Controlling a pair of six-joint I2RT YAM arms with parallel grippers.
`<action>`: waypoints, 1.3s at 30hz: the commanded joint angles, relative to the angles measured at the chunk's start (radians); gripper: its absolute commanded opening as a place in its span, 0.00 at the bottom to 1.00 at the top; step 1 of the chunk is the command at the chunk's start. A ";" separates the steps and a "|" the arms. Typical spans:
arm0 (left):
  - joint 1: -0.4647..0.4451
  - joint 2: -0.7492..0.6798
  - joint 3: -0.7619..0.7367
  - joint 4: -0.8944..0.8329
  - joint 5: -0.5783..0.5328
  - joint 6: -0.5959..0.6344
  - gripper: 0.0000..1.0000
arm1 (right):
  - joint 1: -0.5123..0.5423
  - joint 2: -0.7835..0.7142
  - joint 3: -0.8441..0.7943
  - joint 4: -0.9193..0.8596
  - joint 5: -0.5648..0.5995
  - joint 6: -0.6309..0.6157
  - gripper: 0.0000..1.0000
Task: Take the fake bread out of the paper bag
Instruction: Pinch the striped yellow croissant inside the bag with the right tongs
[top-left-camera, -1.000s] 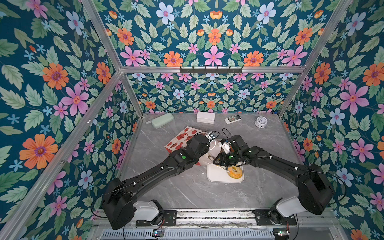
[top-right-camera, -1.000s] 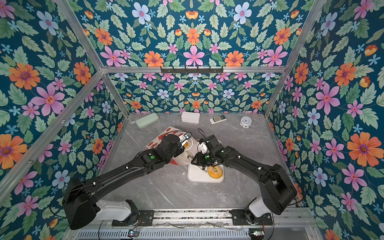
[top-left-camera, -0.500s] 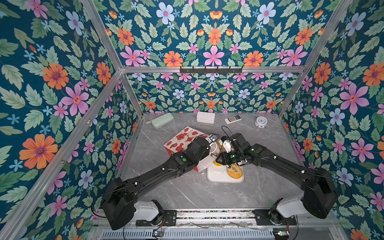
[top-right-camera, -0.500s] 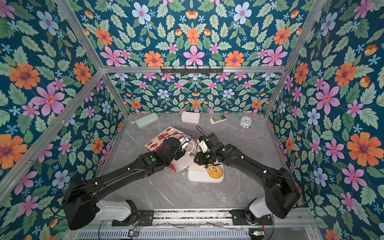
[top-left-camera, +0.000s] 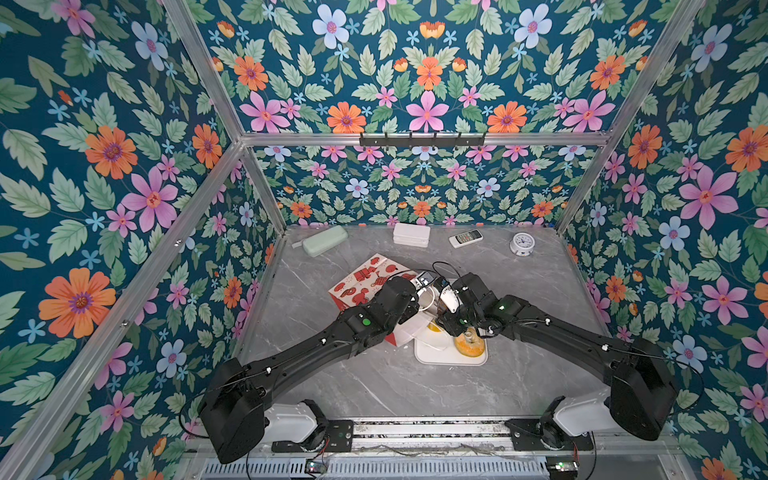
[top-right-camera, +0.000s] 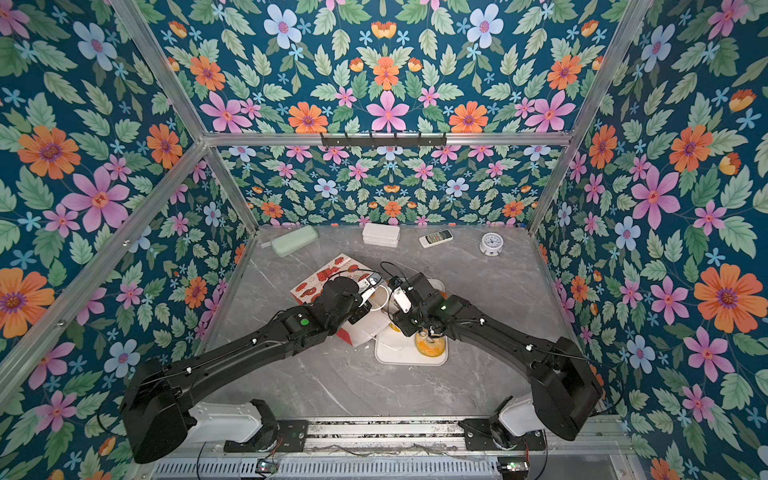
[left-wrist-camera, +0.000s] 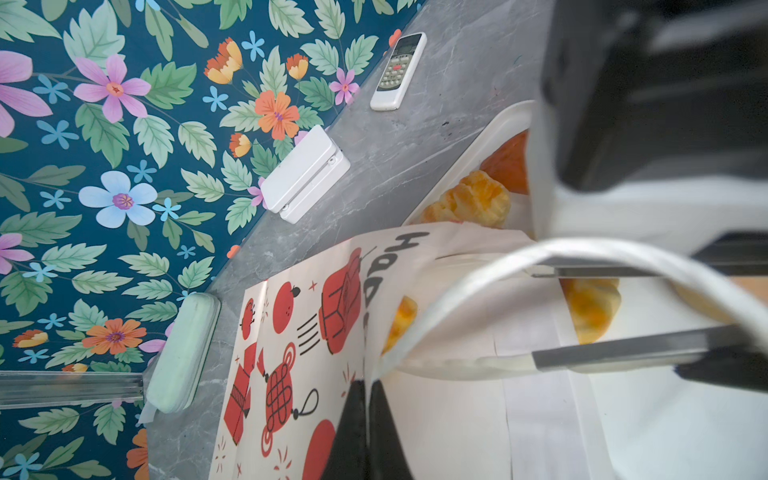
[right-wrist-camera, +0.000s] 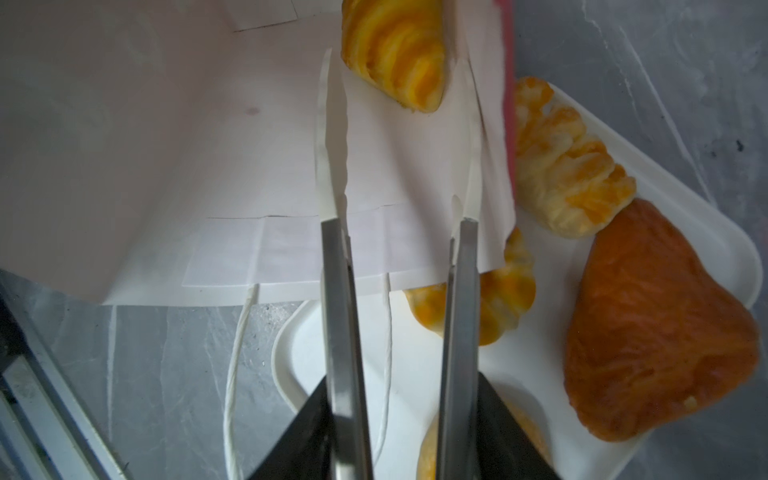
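Right claw (right-wrist-camera: 399, 137), newly widened and empty, reaches into the paper bag (left-wrist-camera: 299, 332), its rim pinched by the closed left claw (left-wrist-camera: 368, 399); a fake bread croissant (right-wrist-camera: 395, 54) lies just beyond its jaws, awaiting grasp.

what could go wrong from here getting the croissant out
The right gripper is open short of the croissant, jaws over the inner wall of the paper bag: closing now may pinch paper. The bag mouth overlaps the tray; if the left gripper, shut on the bag's wall, shifts it, the fluted bun beside it could get nudged.
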 joint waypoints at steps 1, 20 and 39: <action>0.002 -0.004 -0.005 0.009 0.022 -0.013 0.00 | 0.000 0.022 0.021 0.043 0.055 -0.105 0.49; 0.003 -0.024 -0.017 0.069 0.055 -0.016 0.00 | 0.024 0.159 0.080 0.108 0.070 -0.217 0.50; 0.003 -0.005 0.012 0.073 0.063 -0.015 0.00 | 0.046 0.235 0.103 0.023 -0.039 -0.219 0.46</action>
